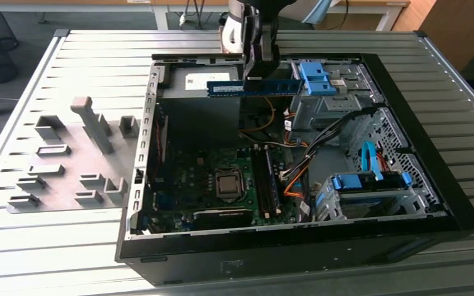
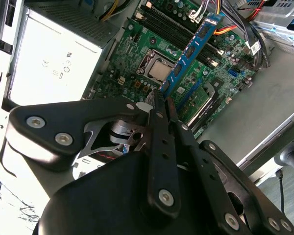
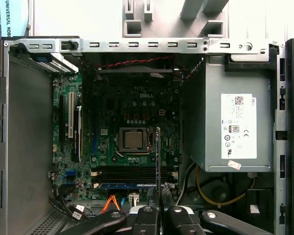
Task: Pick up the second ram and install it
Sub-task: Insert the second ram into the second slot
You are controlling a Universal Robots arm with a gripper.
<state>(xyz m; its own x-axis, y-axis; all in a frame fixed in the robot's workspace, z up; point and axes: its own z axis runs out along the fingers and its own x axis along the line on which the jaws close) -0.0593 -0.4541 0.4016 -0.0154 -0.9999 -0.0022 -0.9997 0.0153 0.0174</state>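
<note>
The second ram, a long thin blue stick with black chips, hangs level above the far part of the open computer case. My gripper is shut on its upper edge. In the second wrist view the ram reaches out from the fingertips over the green motherboard. The first wrist view catches the ram edge-on, above the row of memory slots. Another blue stick lies seated in one of those slots.
A silver power supply fills one case corner. Light-blue drive latches and a drive cage stand on the exterior view's right, with orange cables beside the slots. A grey fixture plate lies left of the case.
</note>
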